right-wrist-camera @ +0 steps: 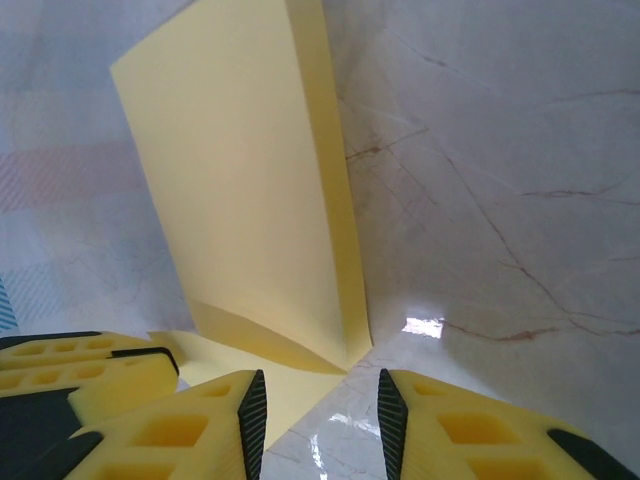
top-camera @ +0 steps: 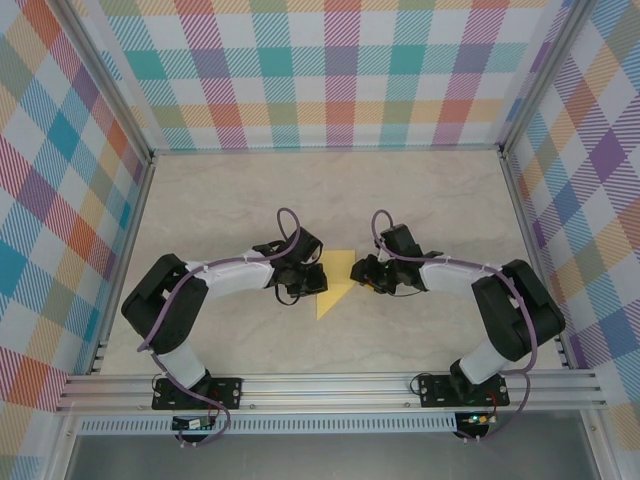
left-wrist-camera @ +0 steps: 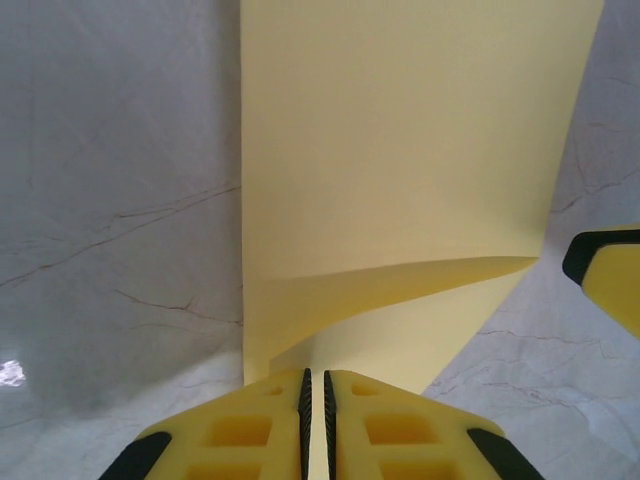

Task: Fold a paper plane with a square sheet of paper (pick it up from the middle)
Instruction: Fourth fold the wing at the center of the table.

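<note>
Marble-look tabletop (top-camera: 420, 200), centre: 1 yellow paper sheet (top-camera: 335, 285), partly folded, 1 flap raised. Left gripper (left-wrist-camera: 316, 400) clamped on its edge, likely anchoring. Right gripper (right-wrist-camera: 322, 415) jaws apart, beside crease.

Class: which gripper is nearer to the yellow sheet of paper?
Left. The left gripper pinches an edge of the sheet of paper; the right gripper stands open just beside it.

A pale marble-patterned table (top-camera: 200, 200), bright plaid walls (top-camera: 330, 70) on three sides, an aluminium rail (top-camera: 330, 385) along its near edge
</note>
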`<state>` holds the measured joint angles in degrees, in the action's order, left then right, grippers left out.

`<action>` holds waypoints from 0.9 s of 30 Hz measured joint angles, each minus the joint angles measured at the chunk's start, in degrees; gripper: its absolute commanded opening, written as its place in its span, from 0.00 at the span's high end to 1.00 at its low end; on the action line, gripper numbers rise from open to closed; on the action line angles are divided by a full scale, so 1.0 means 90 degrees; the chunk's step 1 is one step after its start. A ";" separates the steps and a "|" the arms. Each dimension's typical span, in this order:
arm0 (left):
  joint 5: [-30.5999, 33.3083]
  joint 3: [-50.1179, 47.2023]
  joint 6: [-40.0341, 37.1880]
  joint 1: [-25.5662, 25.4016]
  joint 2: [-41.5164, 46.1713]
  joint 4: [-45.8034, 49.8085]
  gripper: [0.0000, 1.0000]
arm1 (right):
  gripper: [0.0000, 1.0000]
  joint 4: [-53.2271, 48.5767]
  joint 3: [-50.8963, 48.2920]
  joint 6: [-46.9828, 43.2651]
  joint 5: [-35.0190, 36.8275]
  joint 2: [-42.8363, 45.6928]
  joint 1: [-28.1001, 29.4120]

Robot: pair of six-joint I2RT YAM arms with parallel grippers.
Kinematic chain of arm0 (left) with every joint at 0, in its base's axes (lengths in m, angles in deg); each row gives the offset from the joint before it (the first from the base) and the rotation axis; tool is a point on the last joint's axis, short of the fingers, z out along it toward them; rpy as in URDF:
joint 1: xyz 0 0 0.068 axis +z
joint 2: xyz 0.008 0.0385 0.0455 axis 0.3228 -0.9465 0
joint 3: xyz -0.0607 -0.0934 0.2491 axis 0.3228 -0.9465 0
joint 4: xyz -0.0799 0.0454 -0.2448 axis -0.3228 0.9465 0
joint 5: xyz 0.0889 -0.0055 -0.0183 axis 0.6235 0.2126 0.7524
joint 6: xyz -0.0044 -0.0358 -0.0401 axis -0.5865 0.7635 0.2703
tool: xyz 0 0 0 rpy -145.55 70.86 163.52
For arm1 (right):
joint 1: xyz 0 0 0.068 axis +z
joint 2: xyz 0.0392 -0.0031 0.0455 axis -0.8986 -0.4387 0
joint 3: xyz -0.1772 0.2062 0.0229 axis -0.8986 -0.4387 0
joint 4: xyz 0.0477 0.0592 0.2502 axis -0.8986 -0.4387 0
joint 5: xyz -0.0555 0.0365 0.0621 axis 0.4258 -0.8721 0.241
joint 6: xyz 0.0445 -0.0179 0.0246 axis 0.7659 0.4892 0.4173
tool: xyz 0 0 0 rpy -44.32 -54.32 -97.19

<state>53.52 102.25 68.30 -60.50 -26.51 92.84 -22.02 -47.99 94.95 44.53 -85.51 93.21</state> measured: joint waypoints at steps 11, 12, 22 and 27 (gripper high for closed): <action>0.0039 0.0000 -0.0022 0.0022 -0.0073 0.0015 0.86 | 0.62 0.0376 0.0172 0.0034 -0.0559 -0.0384 0.0000; 0.0036 0.0000 -0.0019 0.0022 -0.0100 0.0012 0.86 | 0.62 0.0432 0.0221 0.0036 -0.0602 -0.0437 0.0000; -0.0032 -0.0114 -0.0034 0.0022 -0.0068 -0.0124 0.77 | 0.63 0.0537 0.0928 -0.0260 -0.0869 -0.1018 -0.0010; -0.0027 -0.0367 -0.0044 0.0022 0.0386 -0.0214 0.75 | 0.66 0.0362 0.1387 -0.0678 -0.1132 -0.1435 -0.0102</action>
<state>53.28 98.95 67.90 -60.30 -23.04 90.91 -18.76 -35.51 88.85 34.34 -98.43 92.29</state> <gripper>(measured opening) 0.249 0.355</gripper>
